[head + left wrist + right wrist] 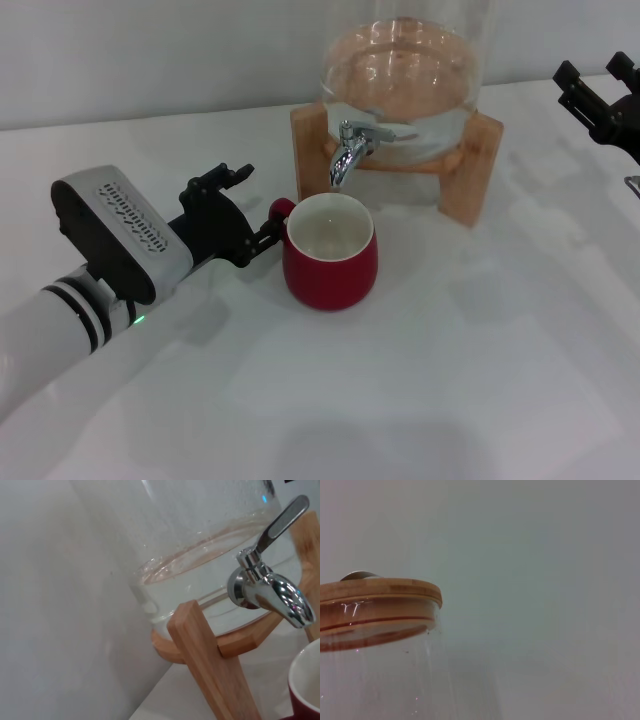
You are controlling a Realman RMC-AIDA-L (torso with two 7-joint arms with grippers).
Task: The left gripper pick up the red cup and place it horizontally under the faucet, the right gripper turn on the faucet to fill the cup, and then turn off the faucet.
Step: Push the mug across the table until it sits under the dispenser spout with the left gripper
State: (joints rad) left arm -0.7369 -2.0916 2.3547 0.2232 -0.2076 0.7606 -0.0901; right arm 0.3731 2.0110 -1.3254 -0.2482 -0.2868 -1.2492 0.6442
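So the red cup [330, 252] is sitting upright on the white table [420, 380], mouth right below the spout of the faucet [350, 150] on the glass jar [405, 70] in its wooden stand [460, 175]. The left gripper [262, 228] is at the cup's handle side, fingers open by the little loop handle. The right gripper [597, 92] hangs off by the far right edge, well apart from the jar, claw spread open. Plenty of bare table in front of the cup.
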